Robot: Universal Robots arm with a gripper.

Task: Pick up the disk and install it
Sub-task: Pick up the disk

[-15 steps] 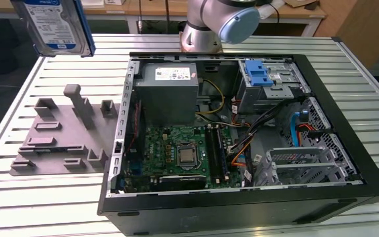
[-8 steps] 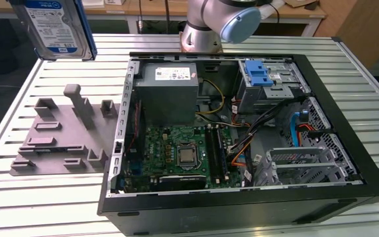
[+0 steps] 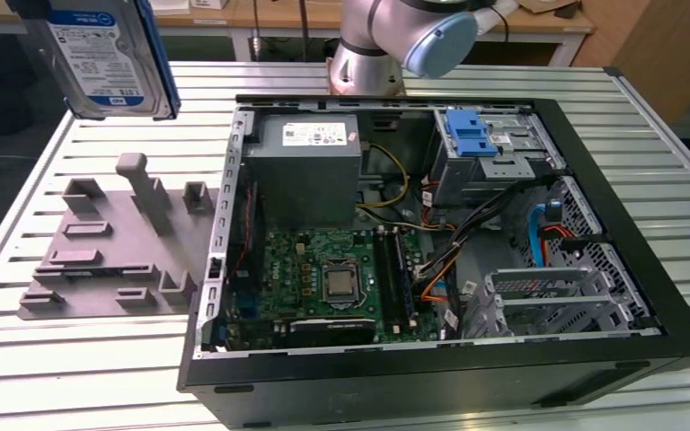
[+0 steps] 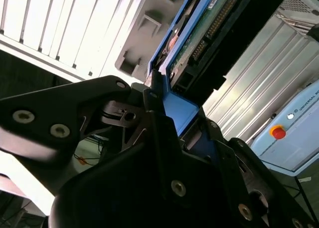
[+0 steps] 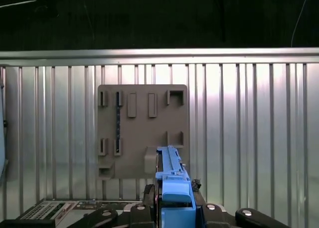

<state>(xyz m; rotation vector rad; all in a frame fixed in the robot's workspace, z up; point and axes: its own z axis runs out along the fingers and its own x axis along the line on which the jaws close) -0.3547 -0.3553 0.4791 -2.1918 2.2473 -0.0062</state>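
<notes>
- Gripper (image 4: 182,115): closed on the disk (image 4: 209,23). In the second wrist view the black fingers (image 4: 154,113) clamp the blue carrier frame from both sides, with no gap showing between pad and plastic.
- In the first wrist view the gripper (image 5: 174,194) holds the carrier's blue end, and the disk (image 5: 172,173) projects away from the camera, edge-on.
- Disk location: in the exterior view the disk (image 3: 100,54) hangs in the air at the upper part of the exterior view's left. It is clear of the surface, with its white-and-blue label face toward the camera and the blue frame along its side.
- The disk is above the grey fixture plate (image 3: 93,269) and well apart from the open computer case (image 3: 441,386). The first wrist view looks down on that plate (image 5: 142,133) past the carrier.
- Arm (image 3: 393,36): its grey column stands at the far edge of the surface, behind the case.
- Surface (image 3: 82,359): slatted metal, carrying the fixture plate and the case side by side.
- Case interior: power supply (image 3: 309,171), motherboard (image 3: 321,278) and a drive cage with a blue latch (image 3: 471,135) toward the exterior view's right.
- Room: wooden desks (image 3: 249,13) stand behind the surface.
</notes>
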